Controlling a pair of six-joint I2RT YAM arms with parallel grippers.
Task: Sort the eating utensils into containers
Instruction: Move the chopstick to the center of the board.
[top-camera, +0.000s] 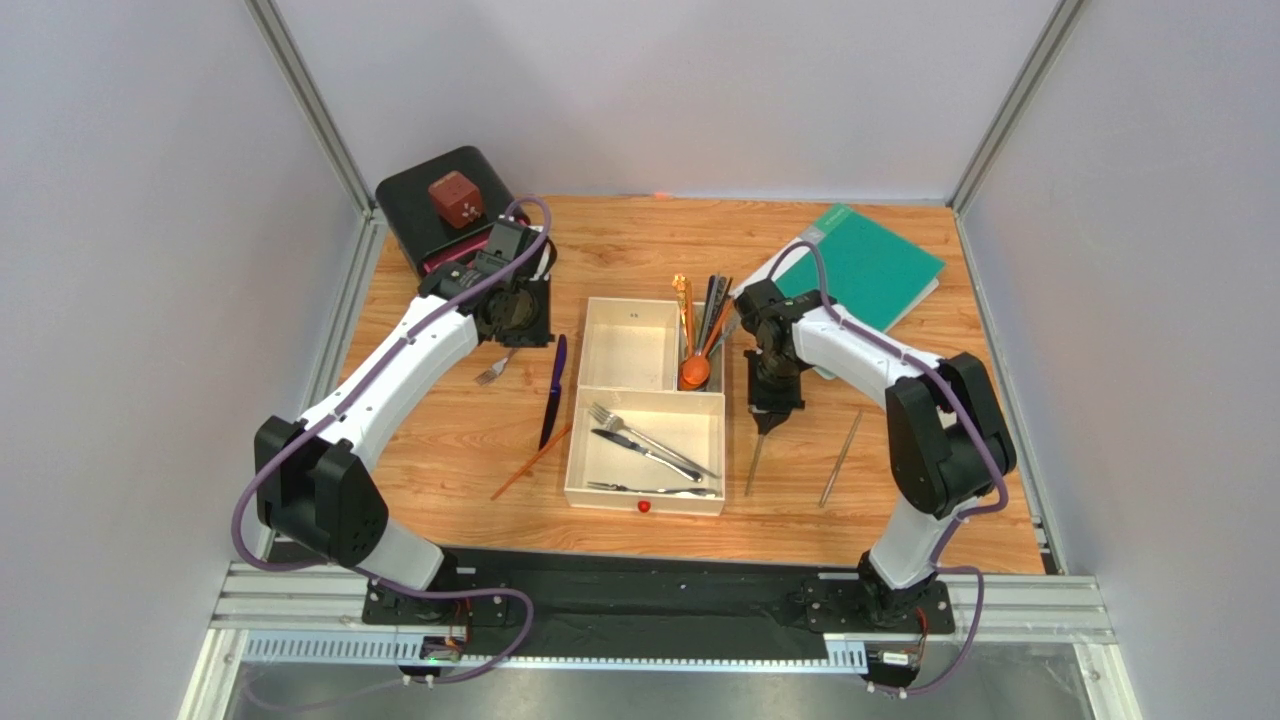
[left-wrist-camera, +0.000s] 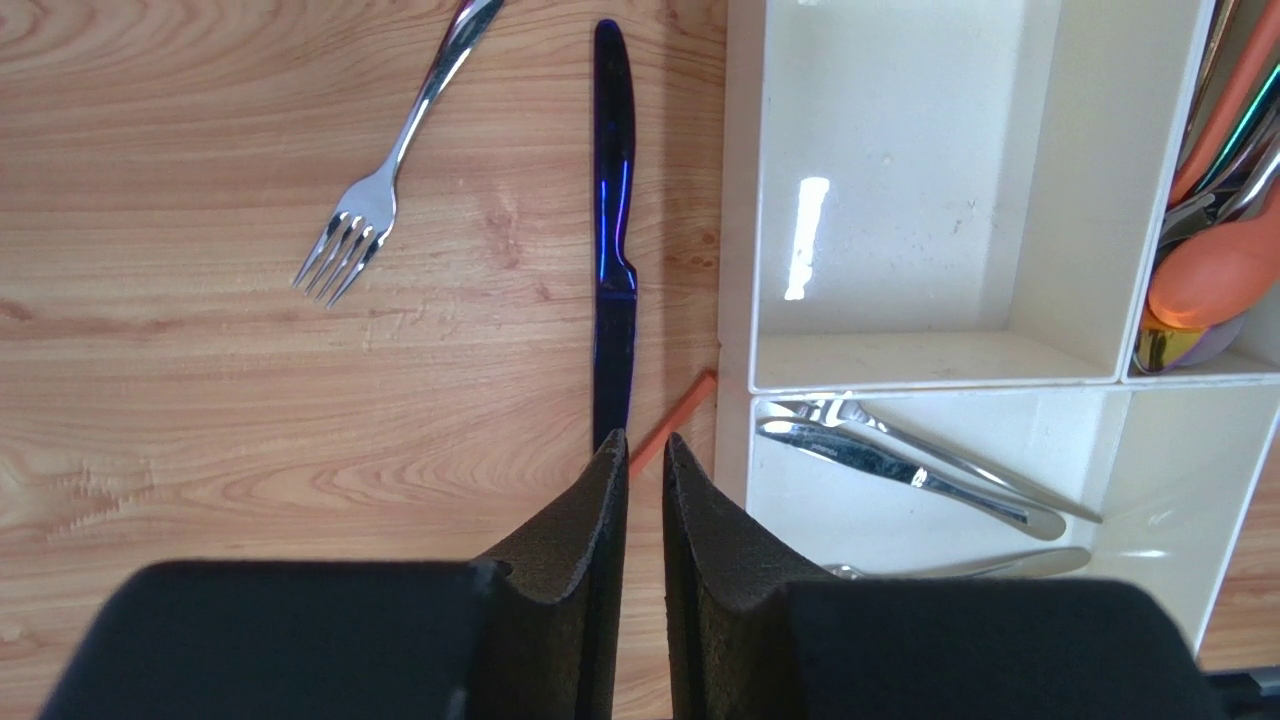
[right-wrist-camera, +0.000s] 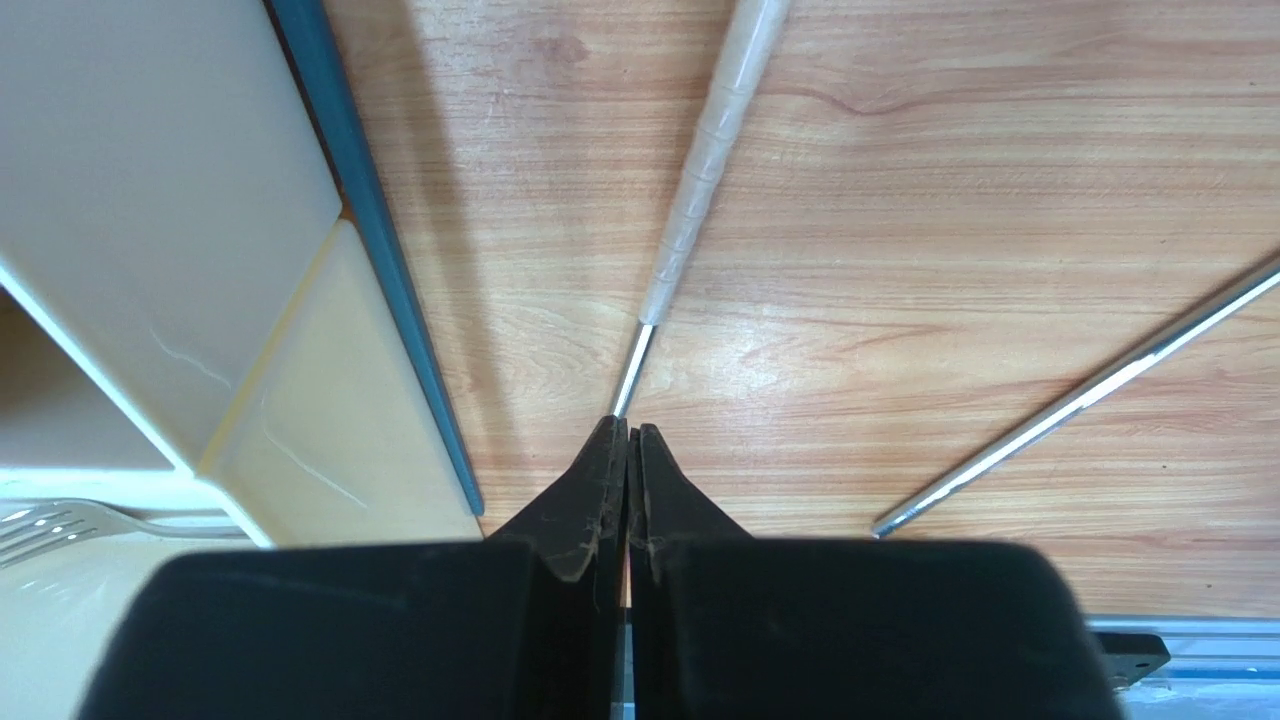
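Chopstick (right-wrist-camera: 706, 150), silver, runs straight away from right tool (right-wrist-camera: 628, 432), which is closed on its thin tip; left tool (left-wrist-camera: 642, 447), slightly parted, holds nothing; blue knife (left-wrist-camera: 612, 225) points away from it.

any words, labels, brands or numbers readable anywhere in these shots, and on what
None can be read in any view.
teal book: cover shows no legible lettering.
cream tray: only a plain red dot on its near rim, no characters.
reddish cube on the black box: too small to tell.
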